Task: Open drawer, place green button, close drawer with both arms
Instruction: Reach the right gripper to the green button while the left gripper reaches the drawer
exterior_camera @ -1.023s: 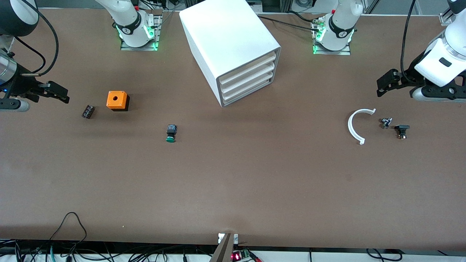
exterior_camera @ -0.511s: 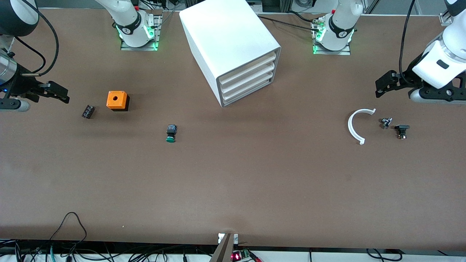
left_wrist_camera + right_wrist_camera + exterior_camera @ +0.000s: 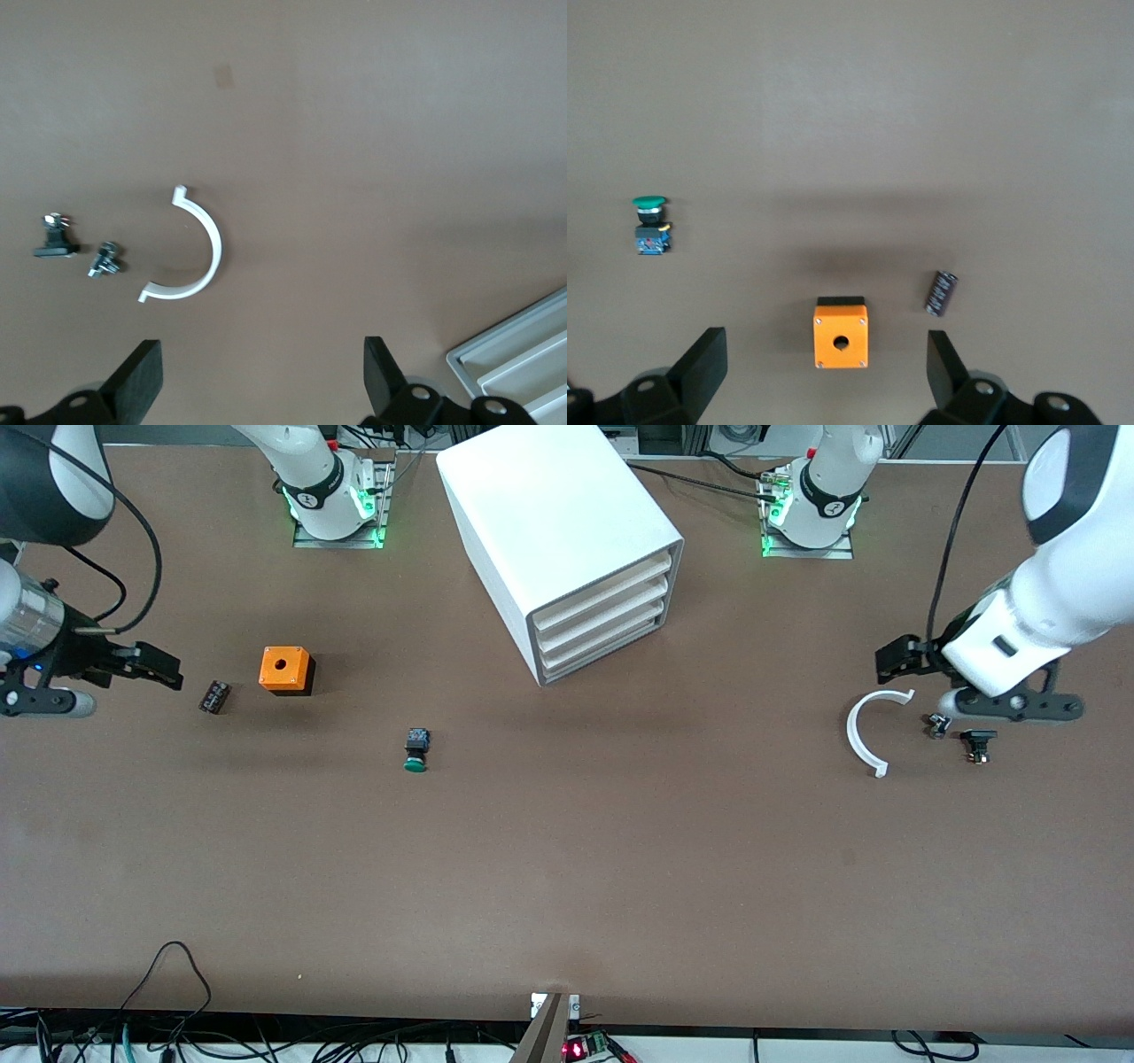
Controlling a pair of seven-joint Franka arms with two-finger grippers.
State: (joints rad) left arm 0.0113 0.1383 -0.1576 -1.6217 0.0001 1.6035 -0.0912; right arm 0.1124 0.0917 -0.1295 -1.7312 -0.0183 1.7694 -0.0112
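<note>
- Drawer [image 3: 602, 648]: shut, lowest in the cabinet [image 3: 549, 522].
- Button [image 3: 415, 749]: on the table, nearer the camera than the cabinet.
- Left gripper [image 3: 261, 381]: spread wide, empty, above the table beside the white arc [image 3: 864, 731].
- Right gripper [image 3: 824, 376]: spread wide, empty, beside the orange cube [image 3: 285, 669].

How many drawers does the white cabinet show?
4, stacked in the cabinet front, all shut: the top drawer, two beneath it, and the bottom drawer just above the table. None looks hidden.

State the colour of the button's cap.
Green; the button has a round green cap on a black-and-blue body, clearest in the right wrist view.
</note>
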